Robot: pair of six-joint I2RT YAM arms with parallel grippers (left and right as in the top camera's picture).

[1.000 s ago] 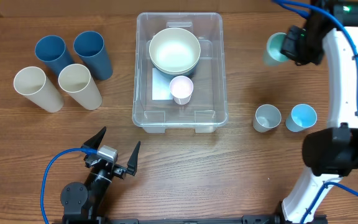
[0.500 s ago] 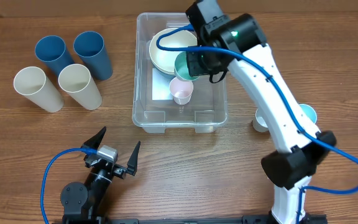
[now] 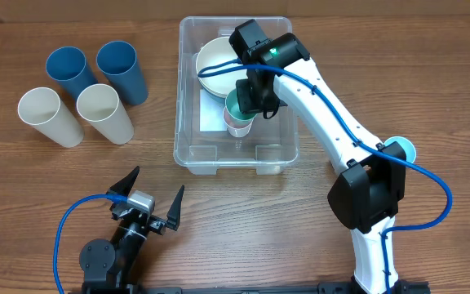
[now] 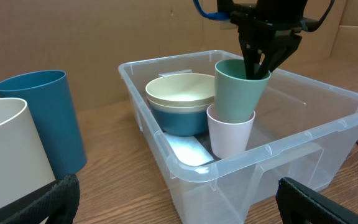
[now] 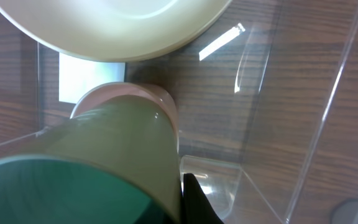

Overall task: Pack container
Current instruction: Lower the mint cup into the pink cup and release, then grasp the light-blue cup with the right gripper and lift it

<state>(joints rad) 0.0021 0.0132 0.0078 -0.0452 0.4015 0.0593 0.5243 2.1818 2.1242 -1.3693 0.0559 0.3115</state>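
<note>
Jaws of right gripper point(image 4: 258, 65) pinch teal plastic cup point(image 4: 238, 93), nesting into pale pink cup point(image 4: 230, 138) mid-frame (left gripper point(image 3: 155, 184) gapes); release seems next.

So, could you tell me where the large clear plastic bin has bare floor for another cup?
In the clear plastic bin, bare floor: between pale pink cup and right wall, and the white label front-left. Crowded: cream bowl at back, green cup mid-bin.

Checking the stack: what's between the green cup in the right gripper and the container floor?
A small pink cup stands on the container floor; the green cup in the right gripper dips into it. Left wrist view shows this.
</note>
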